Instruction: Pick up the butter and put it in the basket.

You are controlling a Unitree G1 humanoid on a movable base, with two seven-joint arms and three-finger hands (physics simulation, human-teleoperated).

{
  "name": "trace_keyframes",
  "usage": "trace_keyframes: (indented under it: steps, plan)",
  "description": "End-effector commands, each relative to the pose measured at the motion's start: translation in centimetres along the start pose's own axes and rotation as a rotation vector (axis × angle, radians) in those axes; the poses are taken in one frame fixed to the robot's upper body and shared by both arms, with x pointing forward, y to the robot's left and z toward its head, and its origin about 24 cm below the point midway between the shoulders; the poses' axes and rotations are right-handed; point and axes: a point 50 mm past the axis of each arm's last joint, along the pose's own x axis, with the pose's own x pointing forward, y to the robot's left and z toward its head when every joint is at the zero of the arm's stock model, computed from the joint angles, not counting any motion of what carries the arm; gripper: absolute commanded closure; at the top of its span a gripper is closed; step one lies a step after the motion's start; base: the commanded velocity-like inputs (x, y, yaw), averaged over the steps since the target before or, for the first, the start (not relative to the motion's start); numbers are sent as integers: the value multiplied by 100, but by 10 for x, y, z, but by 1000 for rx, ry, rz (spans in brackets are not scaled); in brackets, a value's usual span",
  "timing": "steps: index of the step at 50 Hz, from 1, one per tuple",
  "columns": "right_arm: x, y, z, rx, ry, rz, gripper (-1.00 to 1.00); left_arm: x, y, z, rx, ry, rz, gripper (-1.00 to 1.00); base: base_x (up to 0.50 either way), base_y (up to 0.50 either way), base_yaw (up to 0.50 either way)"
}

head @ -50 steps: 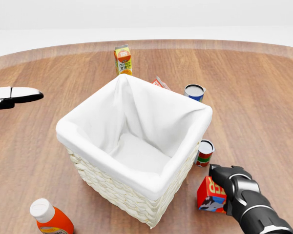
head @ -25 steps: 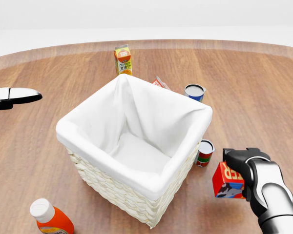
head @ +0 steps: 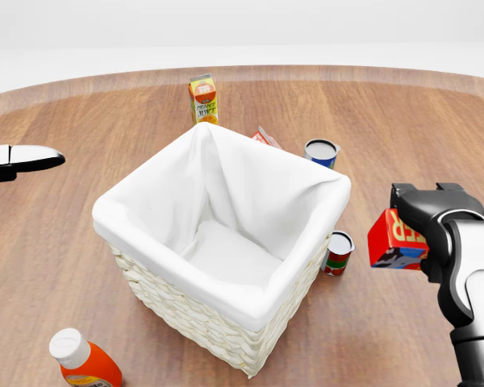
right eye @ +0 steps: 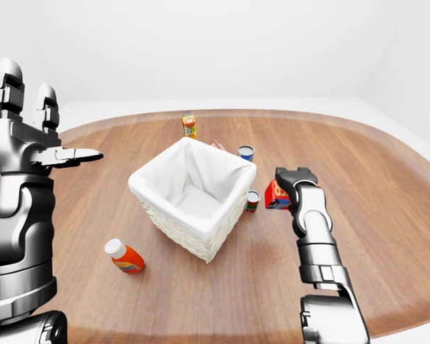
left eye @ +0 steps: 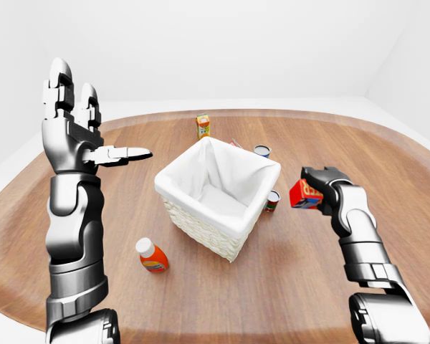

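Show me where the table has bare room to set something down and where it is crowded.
Bare wood lies on the table between the juice carton and the orange bottle, left of the basket. Crowded: the basket's right side, with two cans and the right hand holding the butter.

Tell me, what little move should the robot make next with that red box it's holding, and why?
Probably carry the butter box leftward, over the basket. The right hand grips it lifted clear of the table, but it hangs to the right of the basket's rim, above bare wood beside a small can. Released now, it would likely miss the white lining. The left hand is raised, open and apart.
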Motion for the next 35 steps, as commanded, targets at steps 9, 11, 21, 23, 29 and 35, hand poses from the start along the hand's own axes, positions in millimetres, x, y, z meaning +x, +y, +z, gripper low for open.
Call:
trace_keyframes:
  steps: [9, 11, 21, 23, 29, 35]
  plan:
    - [-9, -68, 4, 131, -106, -157, 100, 0, 2, -4, -2, 18, 7, -100, 0, 0, 0]
    - [-10, -73, 6, 139, -121, -164, 100, -1, 3, -5, -1, 21, 7, -100, 0, 0, 0]
    - [-17, -96, 20, 180, -202, -232, 100, -1, 4, -7, -2, 32, 11, -100, 0, 0, 0]
    - [-19, -100, 24, 175, -215, -244, 100, -1, 4, -7, -2, 33, 12, -100, 0, 0, 0]
    - [-24, -108, 30, 154, -229, -265, 100, -1, 5, -9, -2, 42, 14, -100, 0, 0, 0]
    - [-34, -120, 42, 131, -254, -317, 100, -1, 6, -11, -3, 51, 17, -100, 0, 0, 0]
